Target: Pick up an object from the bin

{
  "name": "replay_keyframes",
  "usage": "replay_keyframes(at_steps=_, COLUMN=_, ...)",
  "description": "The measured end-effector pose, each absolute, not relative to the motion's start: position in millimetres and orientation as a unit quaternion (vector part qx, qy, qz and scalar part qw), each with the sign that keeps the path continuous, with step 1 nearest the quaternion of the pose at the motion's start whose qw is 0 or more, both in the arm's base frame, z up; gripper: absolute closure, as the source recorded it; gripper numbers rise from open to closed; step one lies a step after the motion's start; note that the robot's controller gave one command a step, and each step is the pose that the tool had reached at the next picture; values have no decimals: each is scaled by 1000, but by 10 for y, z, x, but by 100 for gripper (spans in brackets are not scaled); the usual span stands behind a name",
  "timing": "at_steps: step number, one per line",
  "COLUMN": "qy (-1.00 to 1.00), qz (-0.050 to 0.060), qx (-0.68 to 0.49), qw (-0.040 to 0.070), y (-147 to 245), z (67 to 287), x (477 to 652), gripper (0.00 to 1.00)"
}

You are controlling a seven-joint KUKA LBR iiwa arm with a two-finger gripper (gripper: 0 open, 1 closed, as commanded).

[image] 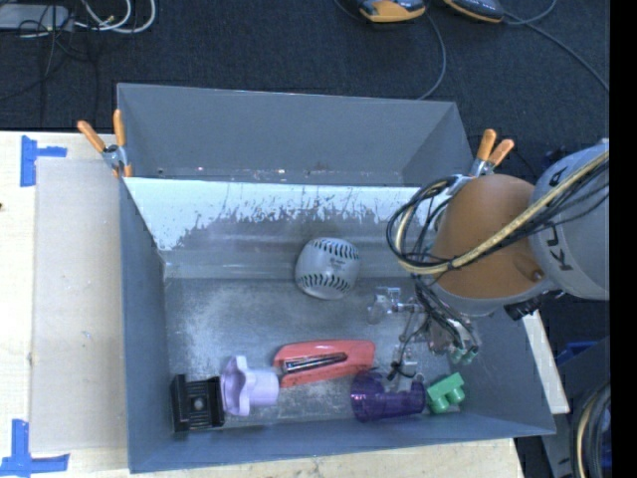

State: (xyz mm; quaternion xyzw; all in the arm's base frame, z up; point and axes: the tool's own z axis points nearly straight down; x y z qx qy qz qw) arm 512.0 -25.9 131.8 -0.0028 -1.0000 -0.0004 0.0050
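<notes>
Camera view: gripper (pixel 403 364) hanging just above purple plastic piece (pixel 386 402), which is lying by lower wall of bin (pixel 299 147), between red tool (pixel 323 359) and green block (pixel 446 391). Gripper open or closed: cannot tell. Piece looking translucent, ribbed, roughly cylindrical. Likely light, stiff, somewhat slippery; pinching across narrow middle seeming safest.
</notes>
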Motion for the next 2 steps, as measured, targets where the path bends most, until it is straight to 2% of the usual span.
replay_keyframes(at_steps=1, qy=-1000, qz=0, qx=-2, qw=1, y=-259, z=1359, x=5137, gripper=0)
replay_keyframes(at_steps=2, qy=-1000, qz=1, qx=-25, qw=1, y=-42, z=1051, x=5051, gripper=0)
